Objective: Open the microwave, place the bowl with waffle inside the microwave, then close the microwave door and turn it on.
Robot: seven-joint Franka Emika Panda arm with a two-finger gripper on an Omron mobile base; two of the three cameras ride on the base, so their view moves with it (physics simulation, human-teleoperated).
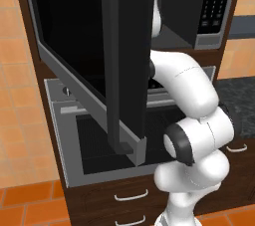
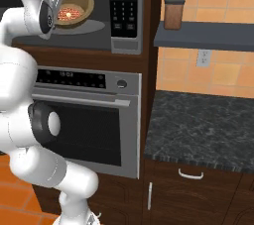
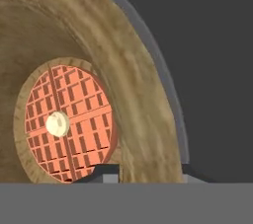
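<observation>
At upper left of the right base view, the gripper [image 3: 146,171] is straddling the bowl [image 2: 72,5] rim inside the microwave [image 2: 99,11], apparently gripping it. Lifting away before letting go risks tipping the waffle [image 3: 69,122] out.

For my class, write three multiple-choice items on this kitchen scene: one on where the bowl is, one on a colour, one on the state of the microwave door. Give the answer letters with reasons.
1. Where is the bowl?
A. inside the microwave
B. on the dark stone counter
C. on the shelf beside the jar

2. What colour is the round waffle in the bowl?
A. green
B. orange-red
C. white

3. How is the microwave door?
A. shut flat
B. taken off
C. swung open

Answers:
1 A: the right base view shows it in the cavity, left of the keypad.
2 B: the hand view shows an orange-red grid with a pale dab in the middle.
3 C: in the left base view the black panel juts out over the oven.
</observation>
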